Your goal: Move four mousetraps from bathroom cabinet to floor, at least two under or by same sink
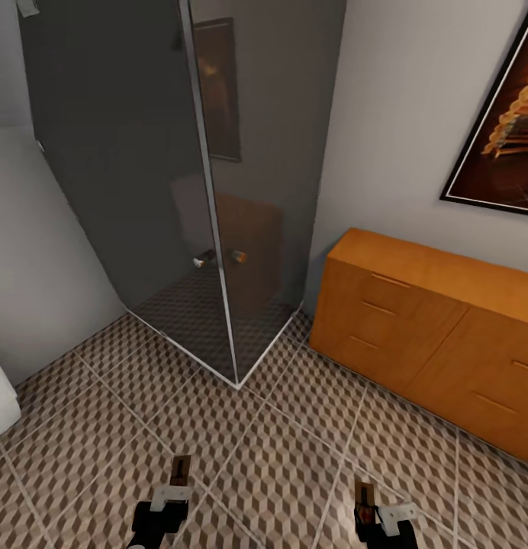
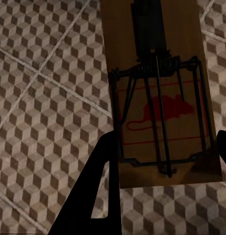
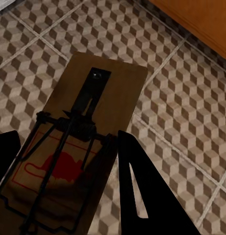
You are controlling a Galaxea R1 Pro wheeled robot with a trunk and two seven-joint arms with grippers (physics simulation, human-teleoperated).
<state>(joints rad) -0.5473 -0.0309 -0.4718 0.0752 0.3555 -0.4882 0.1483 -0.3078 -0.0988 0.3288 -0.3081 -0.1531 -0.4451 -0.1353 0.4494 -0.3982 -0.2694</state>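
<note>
Here we see, in the head view, the left gripper (image 1: 178, 474) at the lower left of the frame and the right gripper (image 1: 365, 499) at the lower right, each closed on a mousetrap held out above the bathroom floor (image 1: 279, 450). The left mousetrap (image 1: 181, 467) and the right mousetrap (image 1: 363, 493) appear as small tan boards projecting from the fingers.

In the left wrist view we find the left mousetrap (image 2: 159, 98) clamped between two dark fingers (image 2: 100, 191), its wire frame and red mouse print facing the camera, with cube-patterned tiles (image 2: 49, 98) behind it. In the right wrist view the right mousetrap (image 3: 81, 142) is gripped likewise between dark fingers (image 3: 142, 196), and an edge of the cabinet (image 3: 201, 19) occupies the upper right of the frame.

In the head view the cabinet (image 1: 439, 328) stands at centre right against the wall, drawers shut, beneath a framed picture (image 1: 504, 130) at upper right. A smoked-glass shower enclosure (image 1: 180, 191) fills the upper left and centre, its corner meeting the tiles.
</note>
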